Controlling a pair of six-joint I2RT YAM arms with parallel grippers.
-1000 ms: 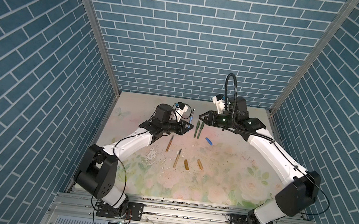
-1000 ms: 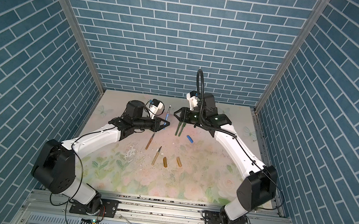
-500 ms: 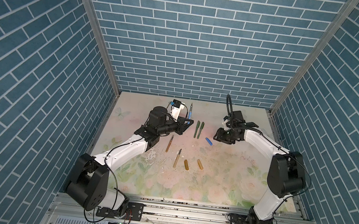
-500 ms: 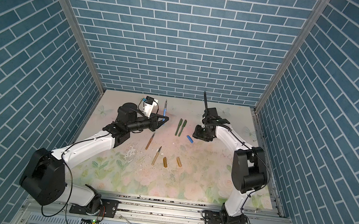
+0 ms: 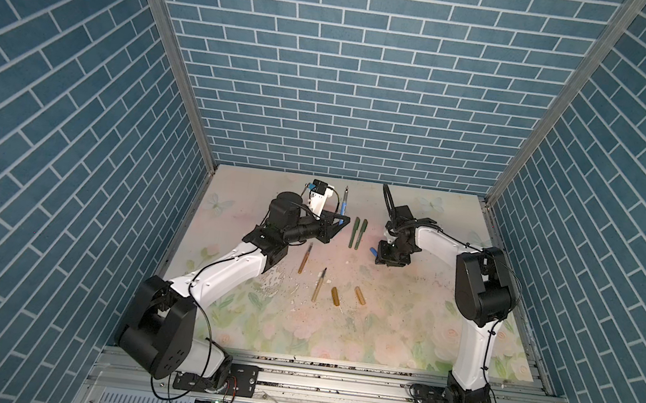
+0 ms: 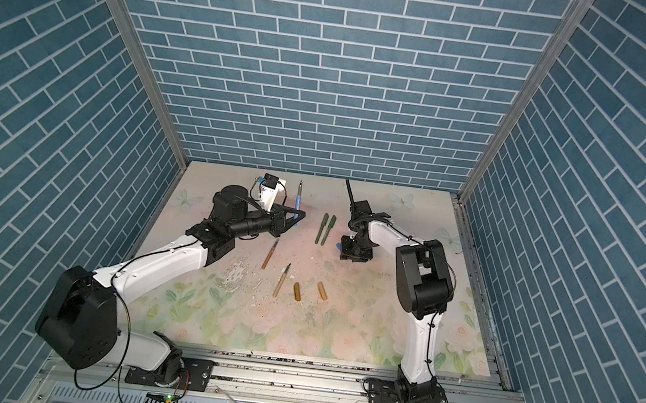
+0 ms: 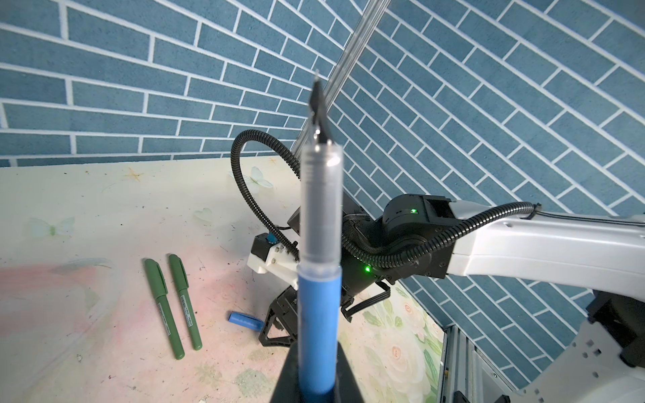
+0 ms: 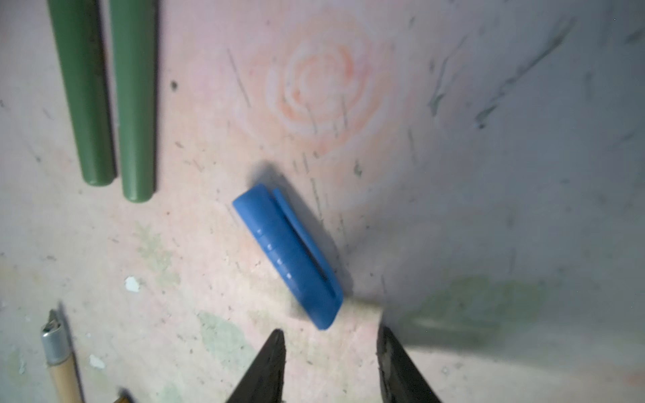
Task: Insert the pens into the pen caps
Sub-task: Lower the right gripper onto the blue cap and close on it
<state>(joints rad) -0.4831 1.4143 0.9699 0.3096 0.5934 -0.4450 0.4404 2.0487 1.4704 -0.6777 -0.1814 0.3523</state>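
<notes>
- The left pincer (image 5: 340, 224), just left of centre in both top views, is clenched on a slim blue plastic pen (image 5: 344, 203). It holds the pen upright, dark pointed tip upward.
- The right pincer (image 8: 330, 345), right of centre in both top views, points down at the floral-printed tabletop (image 5: 402, 325). It is released, jaws apart and nothing between them.
- A short stubby blue plastic pen cap (image 8: 289, 258) lies flat on the tabletop, just ahead of the right pincer's tips.
- Two dark green plastic pens (image 5: 354, 232) (image 5: 361, 233), caps on, lie side by side between the pincers.
- Below centre lie two golden-brown pens (image 5: 305, 258) (image 5: 319, 285), uncapped. To their right are two amber-orange caps (image 5: 335, 297) (image 5: 360, 295), lying apart.
</notes>
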